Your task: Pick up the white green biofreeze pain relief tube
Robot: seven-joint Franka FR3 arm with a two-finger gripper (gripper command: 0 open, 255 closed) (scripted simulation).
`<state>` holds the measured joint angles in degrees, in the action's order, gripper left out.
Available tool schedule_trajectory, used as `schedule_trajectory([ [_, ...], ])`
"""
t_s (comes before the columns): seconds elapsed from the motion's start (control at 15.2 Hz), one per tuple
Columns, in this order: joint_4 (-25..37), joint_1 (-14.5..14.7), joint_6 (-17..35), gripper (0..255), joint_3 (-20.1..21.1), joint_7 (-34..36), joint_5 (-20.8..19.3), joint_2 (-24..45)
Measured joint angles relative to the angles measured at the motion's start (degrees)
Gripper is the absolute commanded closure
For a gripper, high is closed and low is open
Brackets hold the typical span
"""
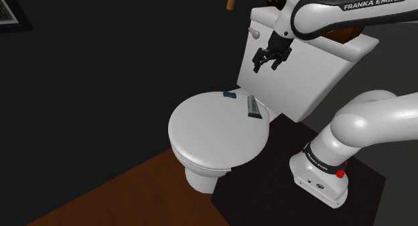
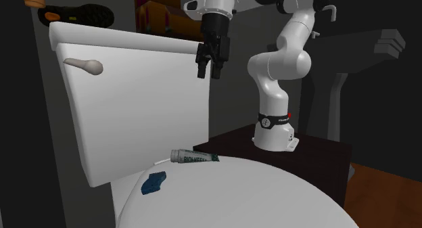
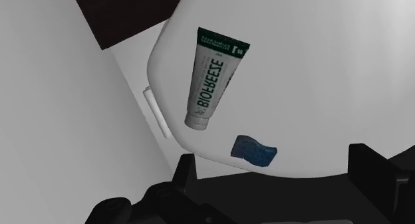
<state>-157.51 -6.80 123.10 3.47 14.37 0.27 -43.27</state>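
Overhead, end effector (image 1: 266,66) parted wide, empty, tube (image 1: 254,107) flat on toilet lid (image 1: 207,137), small blue object (image 1: 230,94) unidentifiable.

The jaws hang spread in free air, with nothing between them and the tube (image 1: 254,107) (image 2: 194,156) (image 3: 213,80) below. Close beside the jaws rises the tank (image 1: 295,77) (image 2: 135,105) (image 3: 60,110), whose front wall shuts that side. The tube lies flat on the lid (image 1: 214,131) (image 2: 257,193) (image 3: 319,76) near the tank's foot, so one long side has little room, while the other faces broad bare lid. A small blue piece (image 1: 230,94) (image 2: 153,182) (image 3: 253,150) lies near the tube's narrow end, apart from it. The handle (image 1: 253,31) (image 2: 84,65) juts from the tank about level with the jaws, well apart.
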Motion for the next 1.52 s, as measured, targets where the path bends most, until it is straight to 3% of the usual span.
schedule_trajectory([
  [0.33, -7.9, -2.7, 12.8, 0, 1.2, 4.8, -0.2, 4.2],
  [0.59, -11.3, -5.5, 24.8, 0, 3.0, 9.5, -0.8, 12.3],
  [0.92, -13.3, -12.8, 41.8, 0, 7.5, 17.6, -5.2, 26.6],
  [0.99, -13.4, -16.1, 45.5, 0, 9.9, 20.6, -7.8, 30.1],
  [1.19, -13.2, -22.0, 49.9, 0, 13.7, 25.4, -13.1, 34.2],
  [1.32, -12.4, -28.9, 52.2, 0, 18.6, 30.8, -20.2, 37.2],
  [1.39, -12.1, -32.5, 52.9, 0, 20.8, 34.2, -24.8, 38.2],
  [1.45, -10.8, -38.4, 53.5, 0, 24.7, 39.5, -31.3, 40.2],
  [1.52, -9.3, -43.6, 53.5, 0, 27.3, 48.2, -42.2, 42.5],
])
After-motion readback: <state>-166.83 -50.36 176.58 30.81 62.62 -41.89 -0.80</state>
